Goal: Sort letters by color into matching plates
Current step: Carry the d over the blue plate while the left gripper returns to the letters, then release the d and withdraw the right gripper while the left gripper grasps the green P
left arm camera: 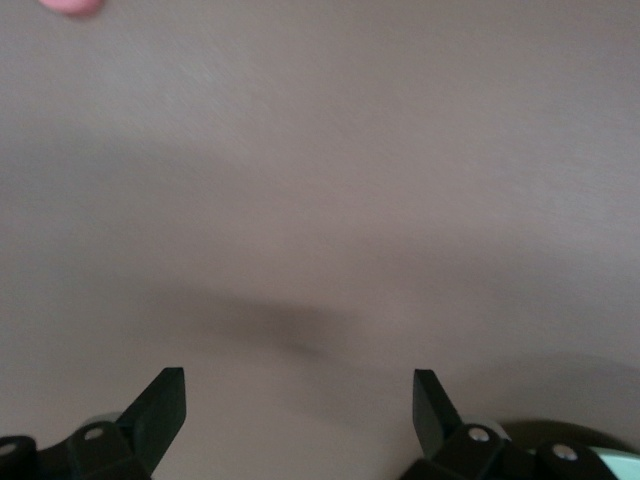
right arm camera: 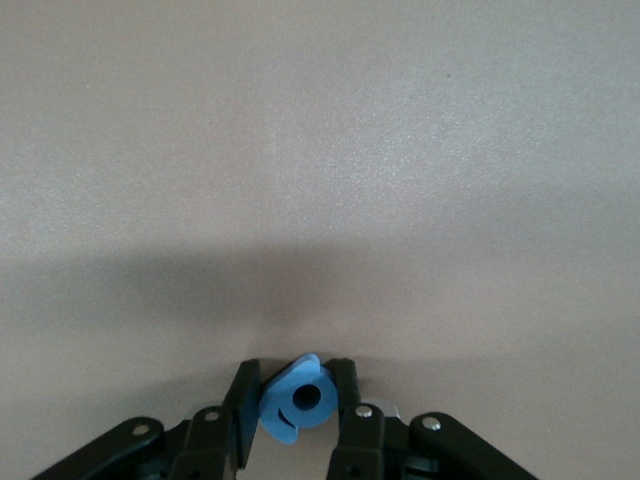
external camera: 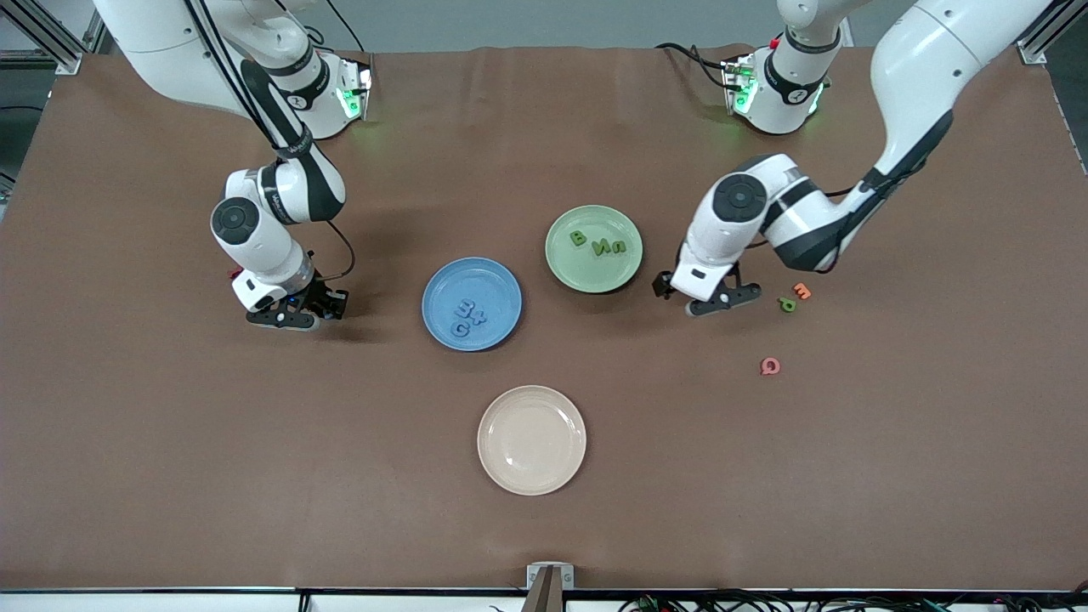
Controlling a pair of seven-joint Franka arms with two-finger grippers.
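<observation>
My right gripper [external camera: 293, 321] is low over the table beside the blue plate [external camera: 450, 285], toward the right arm's end. In the right wrist view it [right arm camera: 295, 372] is shut on a blue letter [right arm camera: 297, 402] with a round hole. Three blue letters [external camera: 467, 316] lie in the blue plate. Three green letters [external camera: 599, 245] lie in the pale green plate [external camera: 586, 274]. My left gripper [external camera: 712, 299] hangs open and empty [left arm camera: 298, 385] over bare table, between the green plate and a loose green letter [external camera: 788, 303].
An orange letter [external camera: 801, 291] lies next to the loose green one. A pink letter [external camera: 769, 366] lies nearer the front camera. A beige plate [external camera: 531, 439] with nothing in it sits nearer the camera than the blue plate.
</observation>
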